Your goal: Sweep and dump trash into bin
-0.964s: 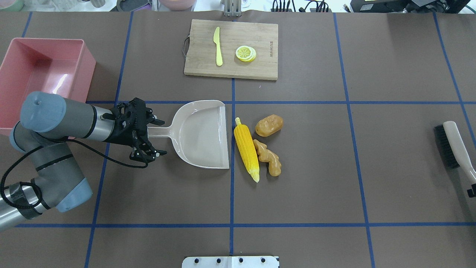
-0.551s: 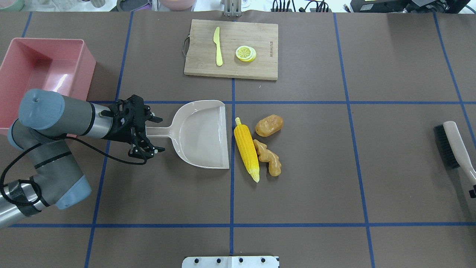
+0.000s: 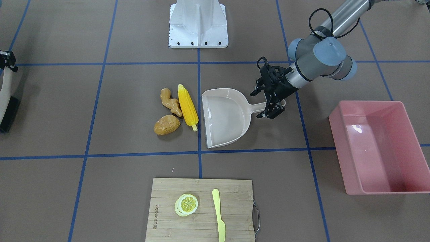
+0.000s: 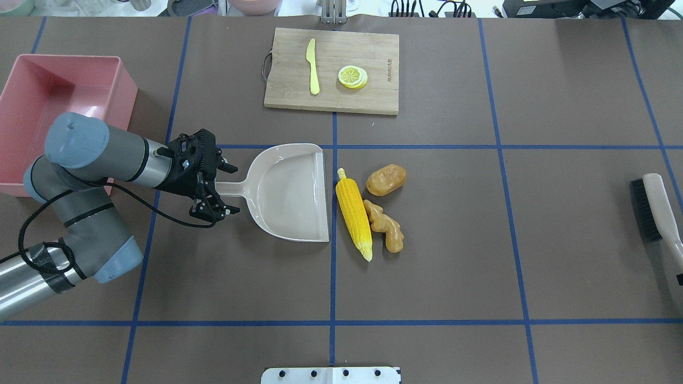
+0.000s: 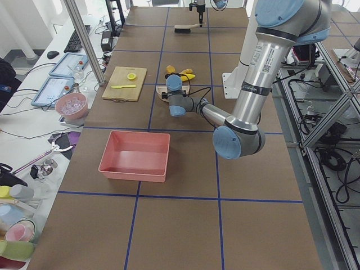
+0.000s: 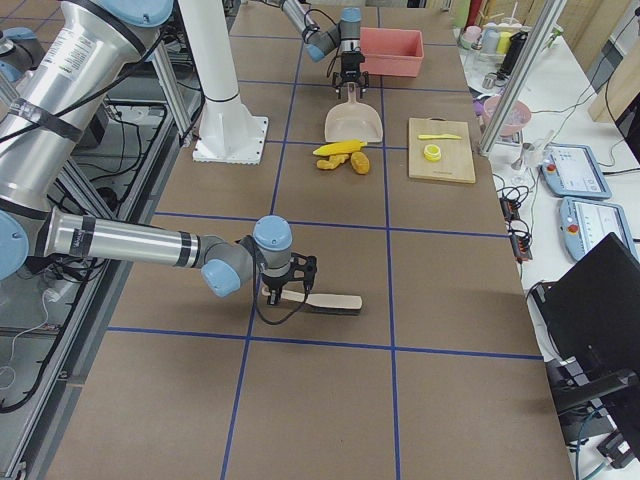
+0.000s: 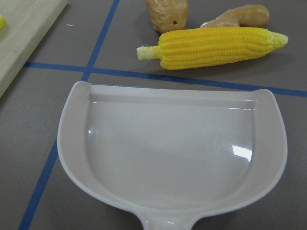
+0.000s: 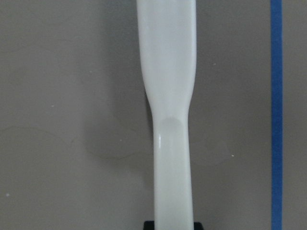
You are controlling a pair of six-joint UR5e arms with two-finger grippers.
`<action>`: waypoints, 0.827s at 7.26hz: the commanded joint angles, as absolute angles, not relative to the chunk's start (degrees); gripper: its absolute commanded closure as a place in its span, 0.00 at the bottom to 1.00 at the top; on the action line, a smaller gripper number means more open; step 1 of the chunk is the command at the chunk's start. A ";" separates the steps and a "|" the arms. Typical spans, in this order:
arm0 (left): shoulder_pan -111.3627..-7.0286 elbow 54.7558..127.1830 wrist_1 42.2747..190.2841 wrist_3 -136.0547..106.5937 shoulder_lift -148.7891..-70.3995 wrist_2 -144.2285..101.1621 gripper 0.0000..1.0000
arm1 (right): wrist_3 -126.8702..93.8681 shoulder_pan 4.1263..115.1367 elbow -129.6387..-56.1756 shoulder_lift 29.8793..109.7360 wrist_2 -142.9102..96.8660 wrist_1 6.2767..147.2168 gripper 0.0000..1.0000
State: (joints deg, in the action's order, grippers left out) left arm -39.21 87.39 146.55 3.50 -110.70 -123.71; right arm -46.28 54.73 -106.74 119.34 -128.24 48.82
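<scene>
The yellow corn cob (image 4: 354, 220), the tan ginger root (image 4: 385, 224) and the brown potato (image 4: 386, 180) lie together on the table just right of the open mouth of the beige dustpan (image 4: 291, 192). The wrist view shows the corn (image 7: 216, 47) just beyond the pan's lip (image 7: 172, 91). My left gripper (image 4: 228, 189) is open, one finger on each side of the dustpan handle. The pink bin (image 4: 125, 101) stands empty at the far left. My right gripper (image 3: 6, 65) is shut on the handle of a brush (image 4: 653, 210) at the far right edge.
A wooden cutting board (image 4: 373, 48) lies at the back centre with a pale yellow knife (image 4: 312, 66) and a lemon slice (image 4: 352, 76) on it. The robot's white base plate (image 3: 198, 23) is at the near edge. Blue tape lines cross the brown table.
My left arm has shifted, and the gripper has moved slightly forward along the dustpan handle, still open. The brush has moved a little to the right with my right gripper.
</scene>
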 commanded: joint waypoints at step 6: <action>-38.32 84.11 145.63 1.50 -113.46 -123.49 0.04 | -63.52 35.98 -127.07 102.10 -123.16 74.53 1.00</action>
